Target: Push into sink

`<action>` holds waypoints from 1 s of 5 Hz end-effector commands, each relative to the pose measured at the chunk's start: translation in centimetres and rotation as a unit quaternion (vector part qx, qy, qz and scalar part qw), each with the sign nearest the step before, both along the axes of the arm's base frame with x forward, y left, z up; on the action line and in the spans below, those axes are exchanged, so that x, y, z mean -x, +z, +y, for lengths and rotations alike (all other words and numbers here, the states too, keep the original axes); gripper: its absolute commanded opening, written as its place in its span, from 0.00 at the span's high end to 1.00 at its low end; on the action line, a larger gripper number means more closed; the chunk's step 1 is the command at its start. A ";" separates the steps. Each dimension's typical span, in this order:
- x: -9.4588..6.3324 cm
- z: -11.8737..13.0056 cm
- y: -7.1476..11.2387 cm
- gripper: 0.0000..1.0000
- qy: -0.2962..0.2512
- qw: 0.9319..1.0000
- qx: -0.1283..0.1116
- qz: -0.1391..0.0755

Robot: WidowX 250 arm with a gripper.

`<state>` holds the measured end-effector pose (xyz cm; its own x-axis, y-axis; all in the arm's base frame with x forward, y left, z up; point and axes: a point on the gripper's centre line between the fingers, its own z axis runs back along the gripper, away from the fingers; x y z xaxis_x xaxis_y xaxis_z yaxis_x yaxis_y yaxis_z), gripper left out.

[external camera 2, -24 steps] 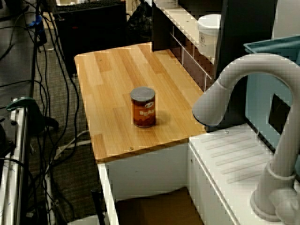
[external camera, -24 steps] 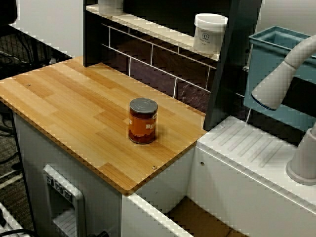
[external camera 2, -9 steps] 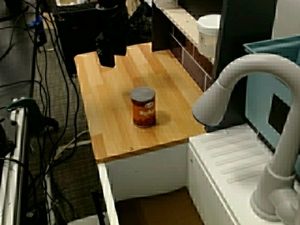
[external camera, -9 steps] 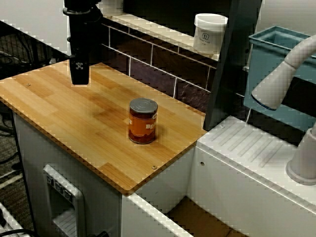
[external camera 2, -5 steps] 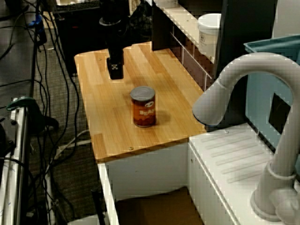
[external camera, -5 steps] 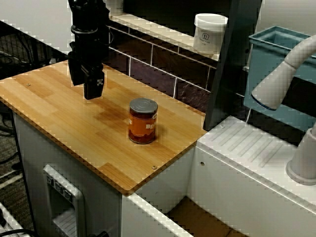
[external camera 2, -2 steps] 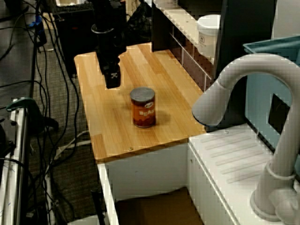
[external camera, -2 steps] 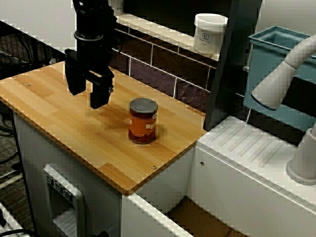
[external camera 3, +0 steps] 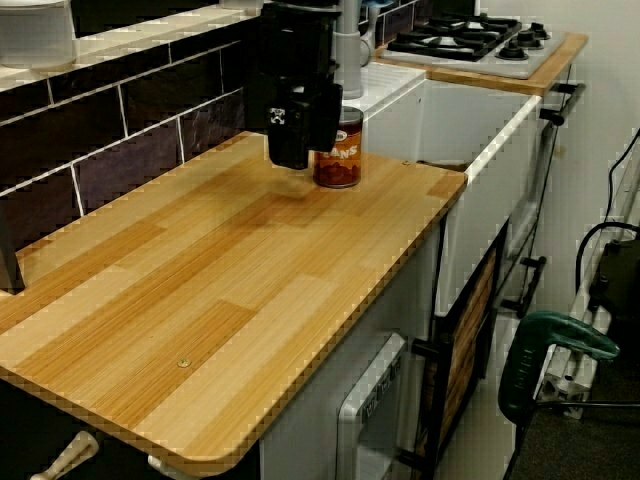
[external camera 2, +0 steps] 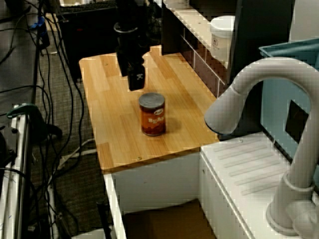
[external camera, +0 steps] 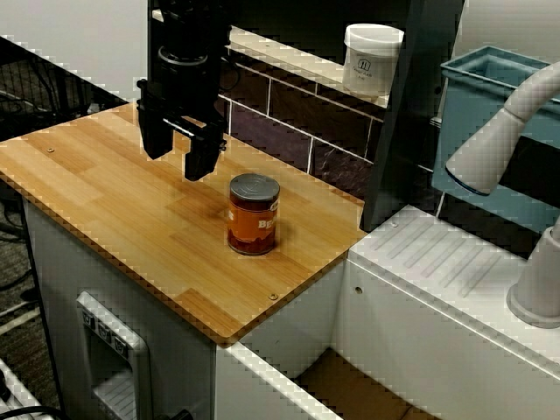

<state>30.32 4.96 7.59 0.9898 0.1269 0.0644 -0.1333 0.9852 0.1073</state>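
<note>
Side view | gripper [external camera: 178, 157] fingers apart | can [external camera: 254, 214] near sink [external camera: 350, 385] edge

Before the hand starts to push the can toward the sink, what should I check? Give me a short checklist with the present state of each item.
1. The can stands upright on the wooden counter: ok.
2. The hand is on the far side of the can from the sink, so a push would send the can toward the sink: ok.
3. Hand low enough to meet the can's side: ok; it hangs above the counter, fingertips below the can's top.
4. Hand touching the can: not ok; the view from the side shows a gap.
5. Counter between the can and the sink edge free of objects: ok.
6. Fingers open or shut: open, seen from the side.
</note>
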 end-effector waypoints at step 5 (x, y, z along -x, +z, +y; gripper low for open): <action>0.2 -8.7 -1.2 0.00 -0.024 0.996 0.067 0.047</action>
